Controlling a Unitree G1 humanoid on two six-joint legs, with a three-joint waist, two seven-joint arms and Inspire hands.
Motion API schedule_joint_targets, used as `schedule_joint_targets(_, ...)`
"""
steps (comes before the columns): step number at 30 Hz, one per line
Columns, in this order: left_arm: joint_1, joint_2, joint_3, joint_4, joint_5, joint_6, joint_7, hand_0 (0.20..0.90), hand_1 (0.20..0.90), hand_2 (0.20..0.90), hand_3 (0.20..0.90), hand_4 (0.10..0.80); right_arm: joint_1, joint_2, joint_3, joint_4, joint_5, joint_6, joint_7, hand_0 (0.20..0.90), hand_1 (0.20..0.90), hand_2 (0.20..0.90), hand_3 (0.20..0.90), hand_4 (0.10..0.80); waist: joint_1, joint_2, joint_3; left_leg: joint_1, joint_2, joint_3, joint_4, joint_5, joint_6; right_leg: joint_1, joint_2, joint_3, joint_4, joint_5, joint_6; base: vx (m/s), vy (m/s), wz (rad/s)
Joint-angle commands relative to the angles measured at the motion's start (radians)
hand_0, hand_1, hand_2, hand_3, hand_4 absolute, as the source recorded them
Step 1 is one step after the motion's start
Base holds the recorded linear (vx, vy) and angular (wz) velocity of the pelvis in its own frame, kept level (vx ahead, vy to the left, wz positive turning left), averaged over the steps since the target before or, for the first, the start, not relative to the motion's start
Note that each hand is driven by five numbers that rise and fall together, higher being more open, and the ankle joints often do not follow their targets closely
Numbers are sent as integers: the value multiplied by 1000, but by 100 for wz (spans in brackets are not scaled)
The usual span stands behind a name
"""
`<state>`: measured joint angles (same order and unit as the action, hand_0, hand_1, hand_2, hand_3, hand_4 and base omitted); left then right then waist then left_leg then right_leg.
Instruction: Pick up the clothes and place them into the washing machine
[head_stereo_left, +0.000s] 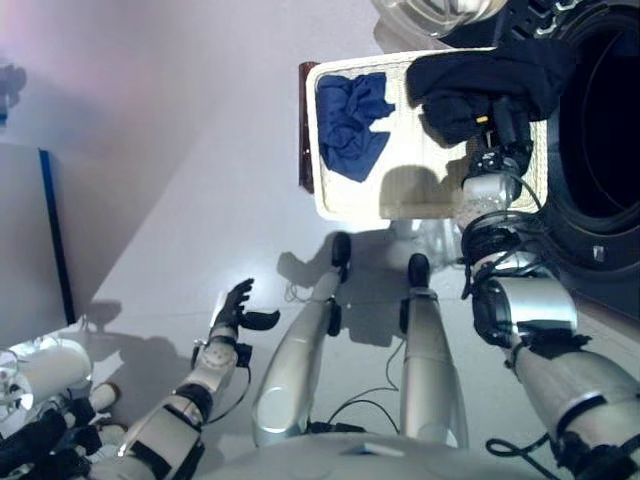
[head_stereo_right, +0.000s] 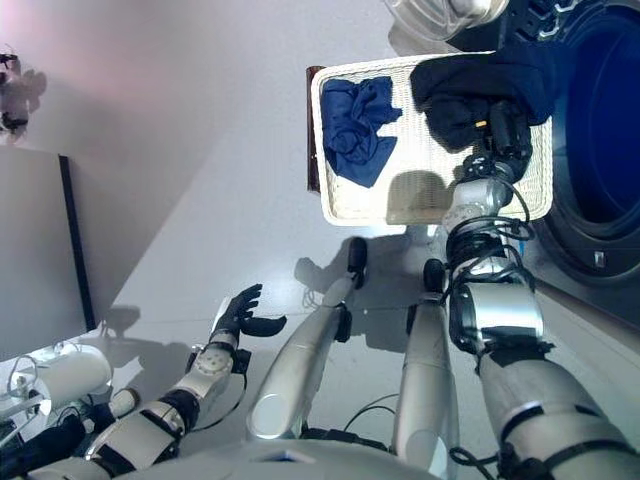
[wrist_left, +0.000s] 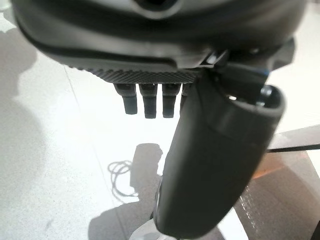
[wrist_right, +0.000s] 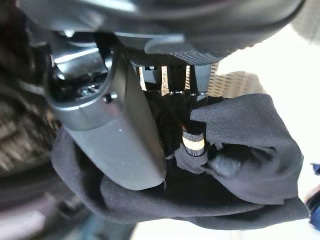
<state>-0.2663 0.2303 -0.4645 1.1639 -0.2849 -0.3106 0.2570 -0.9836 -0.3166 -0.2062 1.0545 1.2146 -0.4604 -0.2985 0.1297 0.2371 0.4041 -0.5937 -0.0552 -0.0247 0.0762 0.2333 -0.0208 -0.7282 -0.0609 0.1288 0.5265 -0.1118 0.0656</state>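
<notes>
A black garment (head_stereo_left: 480, 85) hangs bunched over the right side of a white woven basket (head_stereo_left: 425, 195), reaching toward the washing machine's open drum (head_stereo_left: 610, 130). My right hand (head_stereo_left: 500, 130) is shut on this black cloth (wrist_right: 235, 150), with fingers and thumb curled into its folds. A crumpled blue garment (head_stereo_left: 350, 125) lies in the basket's left part. My left hand (head_stereo_left: 235, 310) hangs low at the left over the pale floor, fingers relaxed and holding nothing.
The washing machine's dark round opening (head_stereo_right: 610, 130) stands just right of the basket. Its glass door (head_stereo_left: 440, 15) shows above the basket. A grey cabinet with a dark edge (head_stereo_left: 30, 240) stands at the far left. A brown strip (head_stereo_left: 306, 125) borders the basket's left side.
</notes>
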Motion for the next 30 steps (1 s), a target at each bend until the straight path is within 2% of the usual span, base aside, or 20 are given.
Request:
schedule_joint_targets(1, 63, -4, 5, 105, -28, -22, 12, 900, 900, 900, 900, 800, 32, -30, -35, -158, 52, -134, 67, 300, 300, 300, 300, 400, -2, 27, -102, -26, -70, 46, 57, -107, -2, 85, -22, -15, -232, 130, -12, 6, 31, 0)
schedule_joint_targets(8, 70, -16, -8, 100, -24, -31, 7, 900, 900, 900, 900, 800, 19, -37, -104, -190, 132, -186, 86, 300, 300, 300, 300, 400, 2, 50, -110, -40, -70, 54, 68, -108, -5, 66, -20, -9, -213, 125, -14, -8, 7, 0)
schedule_joint_targets(13, 66, -8, -17, 87, -33, -50, -4, 900, 900, 900, 900, 800, -25, -76, -117, -223, 149, -224, 80, 300, 300, 300, 300, 400, -6, 63, -101, -85, -68, 65, 145, -130, -9, 27, -22, 4, -134, 91, -22, -44, -1, 1)
schedule_joint_targets(17, 41, 14, -16, 80, -35, -59, 8, 900, 900, 900, 900, 800, -105, -145, -90, -242, 136, -248, 64, 300, 300, 300, 300, 400, -10, 64, -86, -159, -68, 82, 237, -151, -18, -49, -16, 3, -34, 66, -36, -77, -25, 8)
schedule_joint_targets(22, 26, 35, -20, 67, -32, -71, 19, 900, 900, 900, 900, 800, -161, -199, -67, -286, 117, -287, 40, 300, 300, 300, 300, 400, -7, 50, -114, -236, -54, 86, 307, -183, -18, -134, -4, 18, 32, 49, -47, -35, -46, 8)
schedule_joint_targets(26, 33, 39, -35, 36, -55, -98, 8, 900, 900, 900, 900, 800, -233, -280, -47, -298, 117, -309, 23, 300, 300, 300, 300, 400, 7, 72, -138, -246, -57, 102, 294, -185, -22, -163, -10, 38, 51, 37, -44, 10, 17, -3)
schedule_joint_targets(30, 54, 48, -41, 30, -50, -109, 15, 900, 900, 900, 900, 800, -313, -384, 1, -265, 108, -317, -3, 300, 300, 300, 300, 400, 24, 110, -165, -234, -75, 112, 276, -179, -26, -165, -24, 62, 70, 25, -40, 58, 81, -7)
